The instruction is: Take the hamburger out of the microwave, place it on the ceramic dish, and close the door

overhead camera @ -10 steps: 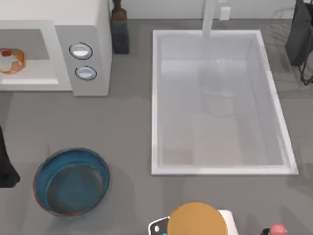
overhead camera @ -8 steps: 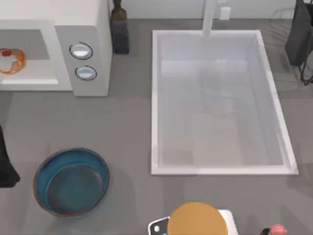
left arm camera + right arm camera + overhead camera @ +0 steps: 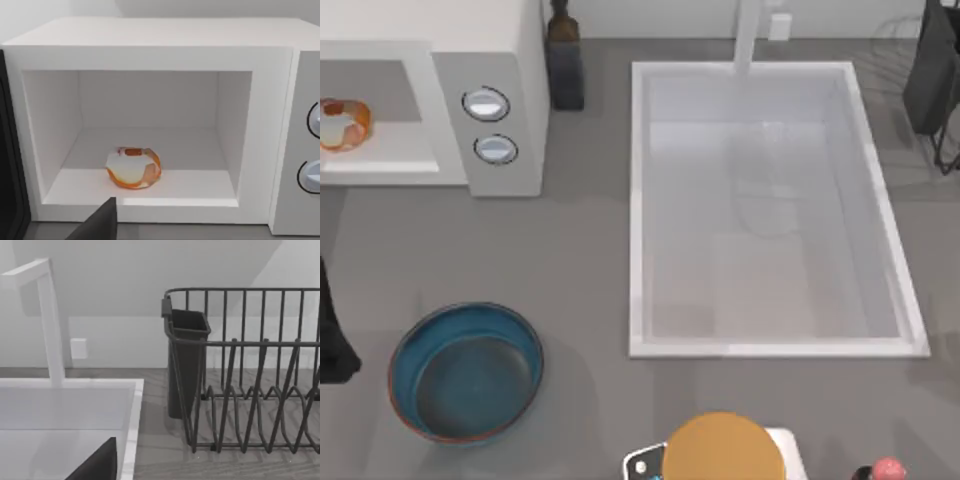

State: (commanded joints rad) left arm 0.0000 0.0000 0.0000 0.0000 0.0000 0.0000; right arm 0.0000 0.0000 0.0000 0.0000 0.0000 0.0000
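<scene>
— Well, what takes up most of the worktop (image 3: 580, 270)?

— Biggest is the white sink (image 3: 775, 210), filling the right half in the top view, with a white tap (image 3: 748, 35) at its far rim. Beside it on the far right stands a dark wire dish rack (image 3: 250, 375) with a dark cup-shaped holder (image 3: 186, 360) hung on its near corner.

— And the microwave?

— The microwave (image 3: 490, 90) sits at the far left, its cavity open to the front, two round knobs (image 3: 486, 104) on the grey panel at its right. The door (image 3: 10, 165) is swung wide open; the left wrist view catches its dark edge at the cavity's side.

— Where is the hamburger?

— The hamburger (image 3: 133, 167) lies on the cavity floor, near the front lip, toward the door side. It touches nothing but the floor.

— The dish?

— The ceramic dish (image 3: 415, 345) rests on the worktop in front of the microwave, well apart from it, and holds nothing. An orange-tan disc (image 3: 725, 450) lies at the near edge, and a dark bottle (image 3: 564, 60) stands between microwave and sink.

— The arms?

— A dark part of the left arm (image 3: 332, 340) shows at the left edge, just beside the dish. A dark fingertip (image 3: 97, 222) pokes into the left wrist view, below the cavity opening. Whether the jaws on either arm are open or closed, I cannot tell.
</scene>
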